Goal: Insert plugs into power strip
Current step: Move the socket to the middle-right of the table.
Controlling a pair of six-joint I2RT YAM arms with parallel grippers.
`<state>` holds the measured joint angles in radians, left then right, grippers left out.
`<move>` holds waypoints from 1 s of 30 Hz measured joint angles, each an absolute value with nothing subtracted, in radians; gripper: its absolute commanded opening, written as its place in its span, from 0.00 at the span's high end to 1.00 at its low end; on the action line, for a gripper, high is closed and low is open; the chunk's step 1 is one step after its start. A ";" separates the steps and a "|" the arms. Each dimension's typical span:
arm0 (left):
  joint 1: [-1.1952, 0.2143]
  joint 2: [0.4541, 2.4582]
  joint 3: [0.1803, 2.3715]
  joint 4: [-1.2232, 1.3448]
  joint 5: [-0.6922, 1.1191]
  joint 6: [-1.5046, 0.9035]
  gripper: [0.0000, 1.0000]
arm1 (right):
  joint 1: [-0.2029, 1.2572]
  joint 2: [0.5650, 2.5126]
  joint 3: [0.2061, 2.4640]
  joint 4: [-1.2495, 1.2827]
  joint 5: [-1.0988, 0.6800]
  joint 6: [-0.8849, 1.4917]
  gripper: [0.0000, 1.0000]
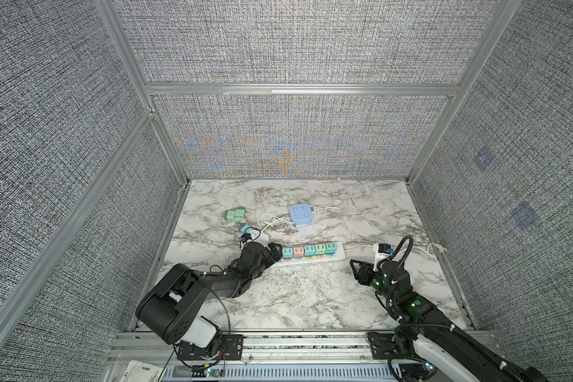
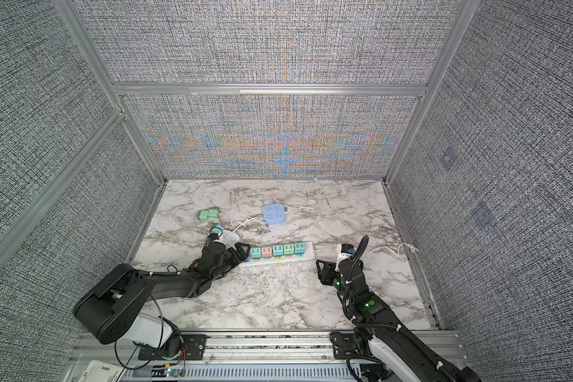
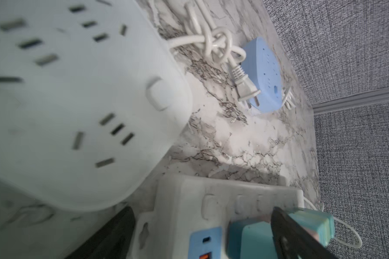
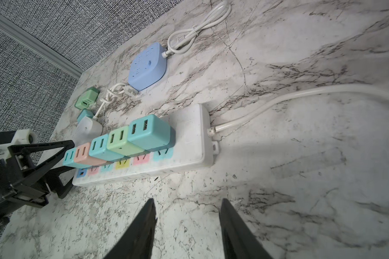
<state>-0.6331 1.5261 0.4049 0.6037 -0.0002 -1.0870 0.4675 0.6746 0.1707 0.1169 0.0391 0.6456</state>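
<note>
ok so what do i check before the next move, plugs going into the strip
1. left pincer open: ok, jaws straddle the end plug.
2. end plug seated: cannot tell, the pincer hides its base.
3. other four plugs seated in the strip: ok, they look fully in.
4. right pincer empty: ok, nothing between the jaws.
5. front sockets free: ok.
6. all plugs in: not ok, three loose plugs lie far left.

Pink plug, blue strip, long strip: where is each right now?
Pink plug [image 4: 83,153]: right wrist view, slotted top face.
Blue strip [image 4: 147,65]: right wrist view, centre of its socket face.
Long strip [image 4: 189,131]: right wrist view, bare end by its cord.
</note>
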 measured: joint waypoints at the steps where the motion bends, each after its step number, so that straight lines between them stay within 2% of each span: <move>1: -0.648 1.539 0.414 0.613 -0.001 -1.089 0.03 | 0.467 0.672 0.171 0.115 0.047 0.643 0.51; 14: -0.812 1.744 0.604 0.664 0.007 -1.077 0.03 | 0.442 0.587 0.174 0.050 0.204 0.616 0.50; 30: -1.012 1.953 0.816 0.754 -0.015 -1.105 0.03 | 0.421 0.533 0.268 -0.059 0.224 0.591 0.50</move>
